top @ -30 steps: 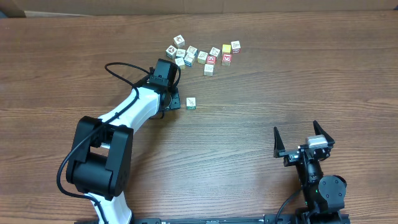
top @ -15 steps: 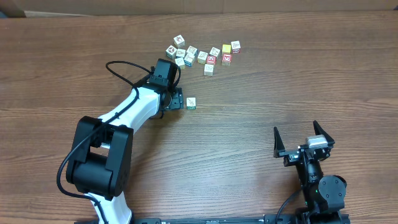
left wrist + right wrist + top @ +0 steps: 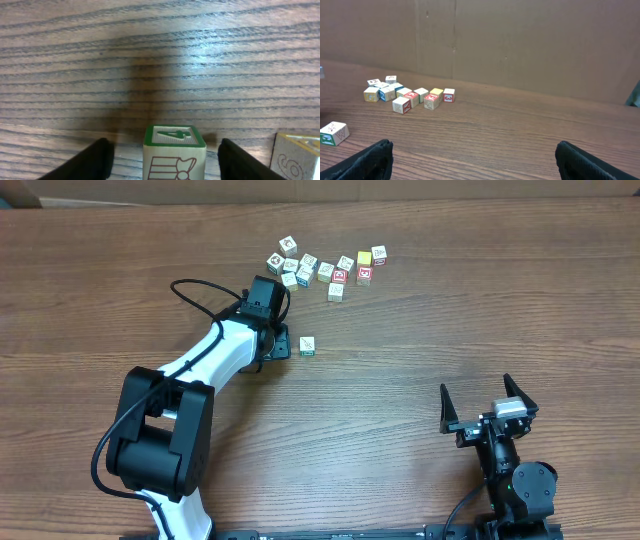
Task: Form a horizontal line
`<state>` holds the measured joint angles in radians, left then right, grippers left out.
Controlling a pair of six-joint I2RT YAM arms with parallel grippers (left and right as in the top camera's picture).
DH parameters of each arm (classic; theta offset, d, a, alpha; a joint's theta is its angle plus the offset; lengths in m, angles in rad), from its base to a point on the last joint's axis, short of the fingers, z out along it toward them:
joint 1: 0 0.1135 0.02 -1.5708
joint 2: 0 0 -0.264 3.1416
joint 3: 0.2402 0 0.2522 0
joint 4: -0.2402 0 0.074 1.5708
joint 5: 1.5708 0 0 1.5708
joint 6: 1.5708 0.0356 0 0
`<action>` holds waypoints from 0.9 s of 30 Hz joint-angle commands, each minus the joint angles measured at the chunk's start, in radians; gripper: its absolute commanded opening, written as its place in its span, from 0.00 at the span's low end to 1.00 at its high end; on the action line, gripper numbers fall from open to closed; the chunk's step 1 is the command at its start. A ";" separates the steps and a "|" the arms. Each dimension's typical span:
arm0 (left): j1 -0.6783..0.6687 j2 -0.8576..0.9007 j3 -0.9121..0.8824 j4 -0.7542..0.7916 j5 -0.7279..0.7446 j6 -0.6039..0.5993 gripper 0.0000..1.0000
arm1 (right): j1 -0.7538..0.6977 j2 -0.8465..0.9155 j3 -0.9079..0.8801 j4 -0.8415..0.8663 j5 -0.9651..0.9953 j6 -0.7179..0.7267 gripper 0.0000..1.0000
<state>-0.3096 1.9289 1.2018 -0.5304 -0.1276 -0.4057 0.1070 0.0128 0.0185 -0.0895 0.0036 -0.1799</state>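
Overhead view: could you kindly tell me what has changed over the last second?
The left gripper spread its fingers briefly beside the lone green-edged cube, then narrowed them again; they straddle another green-edged cube with gaps on both sides, not gripping. The lone cube, the cube cluster and the open right gripper stayed put.

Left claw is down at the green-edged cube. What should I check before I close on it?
1. Left claw open: ok, its fingers stand apart.
2. Green-edged cube between the fingers: ok, with a gap on each side.
3. Cube centred: not ok, it sits nearer the finger on the picture's right.
4. Neighbour cube clear of the closing claw: cannot tell, it lies just past that finger at the frame edge.
5. Right claw out of the way: ok, open and far from the cubes.
6. Line finished: not ok, most cubes lie in a loose cluster.
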 commanded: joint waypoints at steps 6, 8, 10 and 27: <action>0.091 -0.005 0.119 -0.102 0.151 0.093 0.54 | 0.004 -0.010 -0.011 0.005 -0.006 -0.002 1.00; 0.113 -0.005 0.180 -0.151 0.208 0.093 0.52 | 0.004 -0.010 -0.011 0.005 -0.006 -0.002 1.00; 0.124 -0.005 0.237 -0.197 0.252 0.093 0.50 | 0.004 -0.010 -0.011 0.005 -0.006 -0.002 1.00; 0.060 0.165 0.292 -0.322 0.109 0.091 0.40 | 0.004 -0.010 -0.011 0.005 -0.006 -0.002 1.00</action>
<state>-0.2474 2.0373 1.4887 -0.8627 -0.0051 -0.3298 0.1070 0.0128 0.0185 -0.0898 0.0032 -0.1802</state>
